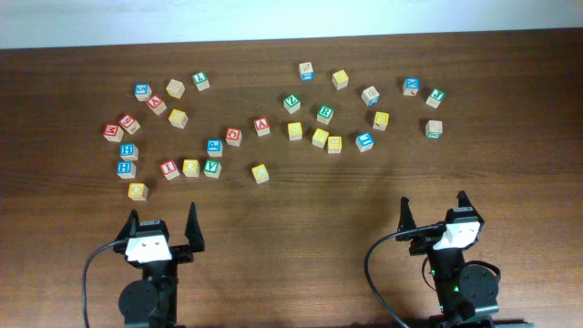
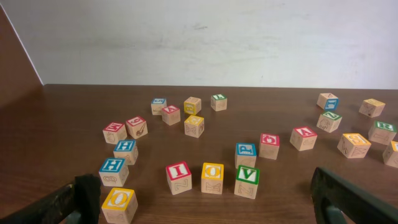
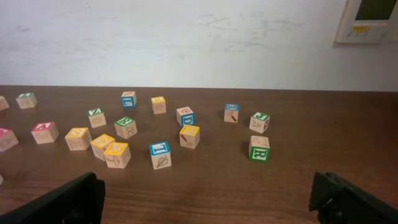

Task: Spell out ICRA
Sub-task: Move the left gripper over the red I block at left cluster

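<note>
The red "I" cube [image 1: 169,169] stands at the left of a short row with a yellow "O" and a green "V"; it also shows in the left wrist view [image 2: 178,177]. The green "R" cube [image 1: 434,129] stands alone at the far right and also shows in the right wrist view [image 3: 259,149]. A red-framed cube [image 1: 262,126] near the middle may be the "A"; its letter is too small to read. Among the several yellow cubes I cannot pick out the "C". My left gripper [image 1: 163,219] and right gripper [image 1: 434,205] are open and empty near the front edge.
Many other letter cubes lie scattered across the far half of the wooden table [image 1: 301,219]. A yellow "O" cube [image 1: 137,190] sits just ahead of my left gripper's left finger. A lone yellow cube [image 1: 260,173] sits near the middle. A white wall lies behind.
</note>
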You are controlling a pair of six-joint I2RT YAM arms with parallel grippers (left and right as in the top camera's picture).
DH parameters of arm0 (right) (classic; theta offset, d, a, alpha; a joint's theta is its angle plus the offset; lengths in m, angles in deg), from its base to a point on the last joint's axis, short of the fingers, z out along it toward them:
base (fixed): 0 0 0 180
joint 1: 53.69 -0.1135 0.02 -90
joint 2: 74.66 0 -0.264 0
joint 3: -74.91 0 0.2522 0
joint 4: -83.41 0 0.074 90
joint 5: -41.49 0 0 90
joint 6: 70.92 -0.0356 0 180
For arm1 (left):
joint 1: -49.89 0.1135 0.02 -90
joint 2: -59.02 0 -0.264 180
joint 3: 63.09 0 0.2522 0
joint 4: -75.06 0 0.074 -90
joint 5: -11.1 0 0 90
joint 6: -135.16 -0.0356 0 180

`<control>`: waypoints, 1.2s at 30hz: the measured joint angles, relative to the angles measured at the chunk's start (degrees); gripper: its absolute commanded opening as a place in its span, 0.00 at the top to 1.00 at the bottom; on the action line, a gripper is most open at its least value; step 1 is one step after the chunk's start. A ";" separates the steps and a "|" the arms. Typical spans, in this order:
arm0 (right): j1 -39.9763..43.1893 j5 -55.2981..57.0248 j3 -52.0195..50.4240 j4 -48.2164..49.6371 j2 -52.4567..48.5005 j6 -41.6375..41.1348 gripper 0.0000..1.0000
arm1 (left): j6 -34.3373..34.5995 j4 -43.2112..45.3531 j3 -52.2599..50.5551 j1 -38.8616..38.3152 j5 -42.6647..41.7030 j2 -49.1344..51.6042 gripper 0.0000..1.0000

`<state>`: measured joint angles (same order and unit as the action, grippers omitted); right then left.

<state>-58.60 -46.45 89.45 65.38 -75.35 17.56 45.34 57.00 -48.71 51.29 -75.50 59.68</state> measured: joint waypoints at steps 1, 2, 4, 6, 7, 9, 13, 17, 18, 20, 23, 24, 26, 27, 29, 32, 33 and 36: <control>0.00 0.00 0.00 0.00 0.00 -0.02 0.02 | 0.00 0.00 0.00 0.00 0.00 0.00 0.01; 0.00 -0.11 -0.02 -0.13 -0.15 -0.02 0.02 | -0.09 -16.00 4.92 -2.25 -2.01 4.63 0.01; 0.11 0.00 0.00 -0.02 0.11 0.02 0.02 | -0.63 -55.08 47.93 -10.99 -12.66 54.77 0.01; 0.11 -0.02 0.00 -0.02 0.09 -0.02 0.02 | -0.66 -53.94 87.01 -11.04 -15.43 89.35 0.01; 0.11 -0.02 0.00 0.00 0.11 0.02 0.02 | -0.63 -53.55 102.09 -11.04 -15.74 97.26 0.01; 0.11 -0.02 0.00 0.00 0.11 0.00 0.02 | -0.66 -57.09 110.20 -11.08 -16.74 92.15 0.01; 0.11 -0.02 0.00 0.00 0.11 0.00 0.02 | -0.66 -61.57 110.05 -11.15 -17.16 90.64 0.01; 0.11 -0.02 0.00 0.00 0.11 0.02 0.02 | -0.39 -63.84 108.98 -11.15 -13.97 92.06 0.01; 0.11 -0.02 0.00 0.00 0.11 0.00 0.02 | 1.75 -64.17 108.98 -11.17 -9.86 92.06 0.01; 0.11 -0.02 0.00 0.00 0.11 0.02 0.02 | 7.17 -66.86 108.98 -11.19 -2.03 92.08 0.01; 0.11 -0.02 0.00 0.00 0.11 -0.02 0.02 | 14.67 -72.98 108.98 -10.78 6.58 93.44 0.01; 0.11 -0.02 0.00 0.00 0.11 0.00 0.02 | 15.37 -74.36 108.98 -10.71 7.13 94.51 0.01; 0.11 -0.02 0.00 0.00 0.11 0.00 0.02 | 16.13 -75.65 108.98 -10.71 5.84 98.18 0.01; 0.11 -0.02 0.00 0.00 0.11 0.02 0.02 | 16.37 -75.65 108.98 -10.71 4.59 99.89 0.01; 0.11 -0.02 0.00 0.00 0.11 0.00 0.02 | 16.39 -75.63 108.98 -10.71 3.19 101.85 0.01; 0.11 -0.02 0.00 0.00 0.11 0.02 0.02 | 16.61 -76.65 108.98 -10.71 -0.39 106.77 0.01; 0.11 -0.02 0.00 0.00 0.11 0.02 0.02 | 16.65 -77.40 108.98 -10.71 -2.12 107.89 0.01; 0.11 -0.02 0.00 0.00 0.11 -0.02 0.02 | 16.00 -77.33 108.98 -10.93 -9.57 110.18 0.01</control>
<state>-58.49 -46.47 89.45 65.38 -75.24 17.53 61.34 -20.33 60.27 40.37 -85.07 169.87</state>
